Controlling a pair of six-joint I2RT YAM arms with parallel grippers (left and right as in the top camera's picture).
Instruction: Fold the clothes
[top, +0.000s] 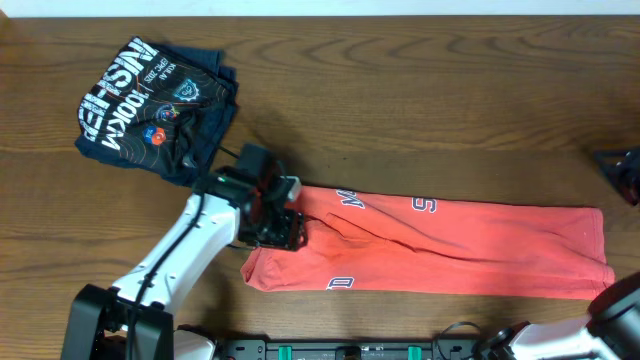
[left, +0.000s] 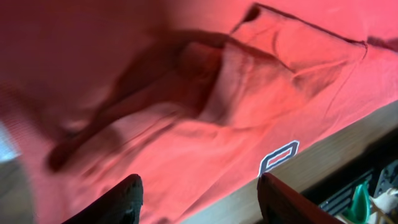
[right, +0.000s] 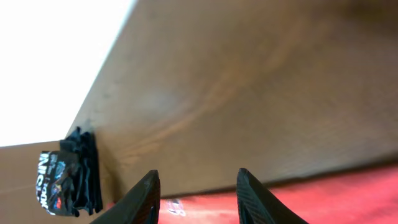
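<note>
Two sets of fingers stand apart, holding nothing: the left end effector (top: 285, 228) above the nine-o'clock end of the orange-red T-shirt (top: 450, 250), the right end effector (right: 198, 180) above the worktop (top: 400, 100). The T-shirt lies as a long folded band at six o'clock, the navy shirt (top: 155, 105) at ten o'clock.

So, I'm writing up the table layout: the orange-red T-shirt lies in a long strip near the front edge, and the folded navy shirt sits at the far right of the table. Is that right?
Not quite. The navy shirt sits at the far left of the table, not the far right, as the overhead view shows. The orange-red T-shirt does lie in a long strip near the front edge.
</note>
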